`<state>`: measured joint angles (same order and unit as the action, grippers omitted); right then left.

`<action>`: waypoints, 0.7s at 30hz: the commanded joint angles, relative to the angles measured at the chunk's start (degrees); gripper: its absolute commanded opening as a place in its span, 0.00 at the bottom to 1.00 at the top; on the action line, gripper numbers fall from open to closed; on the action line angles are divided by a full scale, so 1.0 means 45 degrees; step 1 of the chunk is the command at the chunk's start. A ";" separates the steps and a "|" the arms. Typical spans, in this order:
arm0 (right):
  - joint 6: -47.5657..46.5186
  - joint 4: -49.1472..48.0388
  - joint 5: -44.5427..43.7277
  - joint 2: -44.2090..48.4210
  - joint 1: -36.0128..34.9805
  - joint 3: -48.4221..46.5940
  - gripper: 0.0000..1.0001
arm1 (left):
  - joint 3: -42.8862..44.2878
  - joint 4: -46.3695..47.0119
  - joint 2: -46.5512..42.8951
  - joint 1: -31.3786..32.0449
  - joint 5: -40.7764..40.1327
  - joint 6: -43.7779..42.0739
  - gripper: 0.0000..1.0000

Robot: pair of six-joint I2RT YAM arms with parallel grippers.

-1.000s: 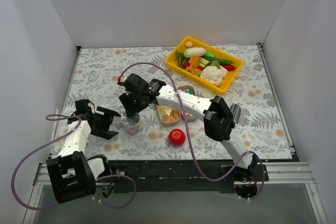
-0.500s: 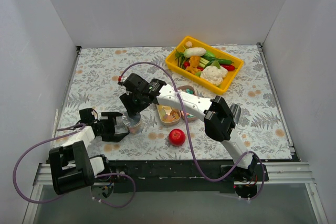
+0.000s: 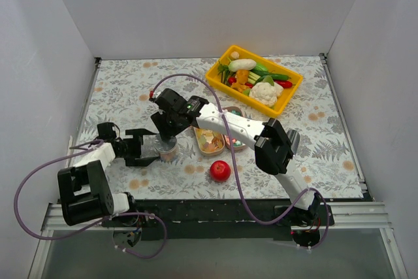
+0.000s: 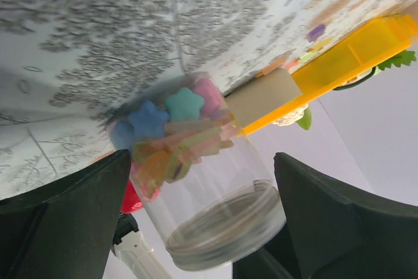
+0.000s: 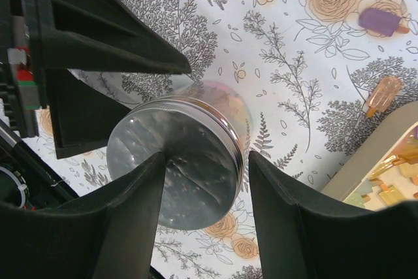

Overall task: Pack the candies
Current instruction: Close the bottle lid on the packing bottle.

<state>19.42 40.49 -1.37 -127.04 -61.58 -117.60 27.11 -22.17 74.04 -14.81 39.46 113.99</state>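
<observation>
Left gripper (image 3: 151, 148) is spread wide around the clear jar (image 4: 209, 213) of candies (image 4: 179, 138), centre-left on the bench (image 3: 117, 96). Right gripper (image 5: 208, 157) straddles the jar's silver lid (image 5: 170, 181); whether it actually pinches the lid cannot be told.

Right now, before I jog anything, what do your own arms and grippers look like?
Both arms are white links with bulky black joint housings, a purple cable looping along each. The left gripper and right gripper are matte black with broad wedge-shaped fingers.
</observation>
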 commanded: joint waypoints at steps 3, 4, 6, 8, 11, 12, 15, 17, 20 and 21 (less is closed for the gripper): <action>-0.0643 0.2213 -0.1219 -0.1241 0.0033 0.0567 0.60 | 0.1707 -0.1261 0.0770 0.0184 0.0235 0.5039 0.92; -0.0624 0.2194 -0.1259 -0.1241 0.0033 0.0567 0.60 | 0.1980 -0.1651 0.0966 0.0243 0.0118 0.4846 0.92; -0.0644 0.2213 -0.1317 -0.1241 0.0033 0.0528 0.60 | 0.3014 -0.2978 0.1415 0.0438 -0.0700 0.4319 0.96; -0.0663 0.2174 -0.1337 -0.1241 0.0033 0.0489 0.60 | 0.3639 -0.3701 0.2196 0.0459 -0.1072 0.3284 0.97; -0.0585 0.2252 -0.1220 -0.1416 0.0072 0.0295 0.60 | 0.3507 -0.3221 0.3095 0.0459 -0.0376 0.2736 0.97; -0.0604 0.2310 -0.1201 -0.1475 0.0091 0.0197 0.60 | 0.3390 -0.3217 0.3329 0.0459 -0.0313 0.2638 0.97; -0.0604 0.2311 -0.1278 -0.1514 0.0091 0.0196 0.60 | 0.3893 -0.4014 0.4208 0.0498 -0.0720 0.1993 0.98; -0.0585 0.2330 -0.1317 -0.1534 0.0111 0.0215 0.60 | 0.4208 -0.4737 0.4715 0.0537 -0.0724 0.1662 0.98; -0.0585 0.2350 -0.1337 -0.1553 0.0150 0.0196 0.60 | 0.4677 -0.5150 0.4913 0.0693 -0.0742 0.1387 0.98; -0.0585 0.2350 -0.1376 -0.1553 0.0169 0.0177 0.60 | 0.4717 -0.5189 0.4914 0.0770 -0.0781 0.1561 0.98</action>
<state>19.31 41.50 -3.05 -127.87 -61.12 -119.28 46.61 -40.42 95.44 -12.21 35.75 113.73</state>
